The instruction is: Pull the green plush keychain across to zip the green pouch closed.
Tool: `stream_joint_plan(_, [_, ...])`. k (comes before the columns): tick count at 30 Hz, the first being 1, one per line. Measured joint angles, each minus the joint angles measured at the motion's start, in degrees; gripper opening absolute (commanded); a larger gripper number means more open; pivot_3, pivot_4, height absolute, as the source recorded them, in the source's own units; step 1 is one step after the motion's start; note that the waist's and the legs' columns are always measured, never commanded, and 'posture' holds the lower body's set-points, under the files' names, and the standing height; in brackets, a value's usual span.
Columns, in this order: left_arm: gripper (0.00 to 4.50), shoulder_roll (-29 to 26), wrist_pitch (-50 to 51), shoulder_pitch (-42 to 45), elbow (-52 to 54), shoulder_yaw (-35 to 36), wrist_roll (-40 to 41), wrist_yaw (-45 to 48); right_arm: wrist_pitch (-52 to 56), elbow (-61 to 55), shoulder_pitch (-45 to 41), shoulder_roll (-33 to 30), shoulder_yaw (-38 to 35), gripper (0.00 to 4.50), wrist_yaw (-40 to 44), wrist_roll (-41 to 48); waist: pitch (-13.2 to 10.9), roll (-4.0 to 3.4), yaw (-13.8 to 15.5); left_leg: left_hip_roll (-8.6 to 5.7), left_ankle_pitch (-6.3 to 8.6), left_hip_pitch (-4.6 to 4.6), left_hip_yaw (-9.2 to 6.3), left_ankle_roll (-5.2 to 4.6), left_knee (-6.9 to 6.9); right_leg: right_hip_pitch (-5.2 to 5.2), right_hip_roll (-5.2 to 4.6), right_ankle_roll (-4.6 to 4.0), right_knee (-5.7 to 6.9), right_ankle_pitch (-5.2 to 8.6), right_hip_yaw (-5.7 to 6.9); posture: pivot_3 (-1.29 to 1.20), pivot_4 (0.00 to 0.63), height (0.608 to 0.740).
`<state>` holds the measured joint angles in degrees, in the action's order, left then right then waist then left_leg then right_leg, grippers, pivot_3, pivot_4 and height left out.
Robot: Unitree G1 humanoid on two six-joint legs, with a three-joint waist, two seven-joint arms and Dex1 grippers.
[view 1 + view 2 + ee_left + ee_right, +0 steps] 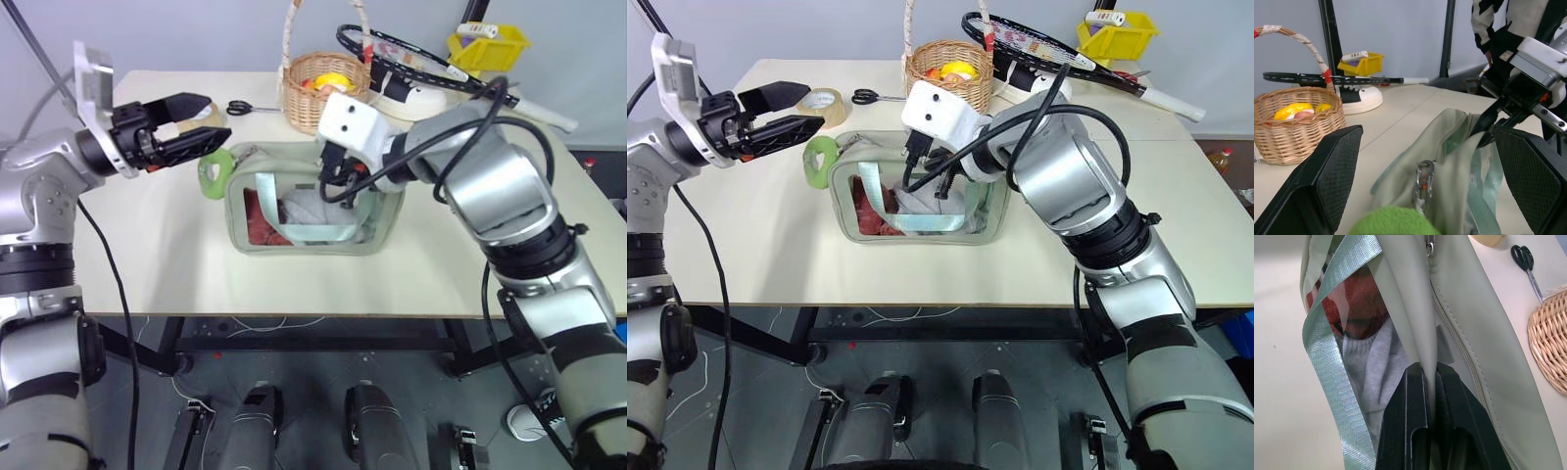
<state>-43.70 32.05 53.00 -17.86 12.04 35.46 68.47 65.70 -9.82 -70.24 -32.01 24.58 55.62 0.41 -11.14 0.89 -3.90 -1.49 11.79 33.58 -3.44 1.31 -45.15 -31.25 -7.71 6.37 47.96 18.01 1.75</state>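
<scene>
In the left eye view, the pale sage-green soft pouch with a clear plastic window (312, 211) is seen lying on the cream table (176, 274), a light green ribbon handle (313, 233) draped over its front. The small bright green fuzzy ring-shaped plush keychain (213, 174) is found at the pouch's left end, resting on the table. The left gripper (201, 125) is held above and just left of the keychain, apart from it, its black fingers spread wide with nothing between them. The right gripper (334, 182) is pressed onto the pouch's top edge near the middle.

In the right eye view, a wicker basket (948, 73) is seen behind the pouch, with black scissors (874, 96) and a roll of tan tape (821, 104) to its left, and a black racket (1048, 49) and yellow bin (1117, 35) beyond.

In the left wrist view, the keychain's green fuzz is seen low between the widely parted fingers (1327, 178), a metal clasp (1423, 178) joining it to the pouch.

In the right wrist view, the right gripper's fingers (1410, 421) are shown pinched together on a fold of the pouch's fabric beside the zipper (1459, 347).
</scene>
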Motion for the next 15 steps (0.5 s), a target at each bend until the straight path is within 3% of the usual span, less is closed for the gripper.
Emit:
stream_joint_plan(5, [4.5,0.0,0.0,0.0,0.0,-0.06,-0.06,0.08,0.71,-1.19,0.2,-0.26,0.16,0.03,-0.49,1.15,0.0,0.0,-0.02,0.0,0.0,0.0,0.0,0.0,0.0,0.0,0.0,0.0,0.0,0.0,0.0,0.0,0.15,0.644])
stream_joint_plan(9, [4.5,0.01,0.0,0.0,0.06,-0.28,-0.14,0.1,0.6,-1.93,1.04,-0.4,1.09,1.54,-0.86,2.06,0.0,0.0,-0.01,0.0,0.0,-0.01,0.0,-0.01,0.0,0.02,0.0,0.0,0.0,0.0,0.0,0.0,0.15,0.644])
stream_joint_plan(13, [4.5,-0.09,0.17,-0.8,1.43,-0.57,-0.32,0.26,1.31,-3.61,2.51,-0.72,-0.37,3.62,0.6,6.1,0.0,0.0,-0.09,0.01,0.0,-0.01,0.0,-0.01,0.01,0.0,0.01,0.0,0.0,0.0,0.0,0.0,0.15,0.644])
stream_joint_plan(15, [4.5,-0.96,0.36,-1.85,2.37,-0.81,-0.33,0.79,1.42,-5.15,2.47,-2.57,-3.67,3.62,2.9,9.61,0.0,0.0,-0.08,0.02,0.01,-0.01,0.01,-0.01,0.01,0.0,0.01,0.0,0.0,0.0,0.0,0.0,0.15,0.644])
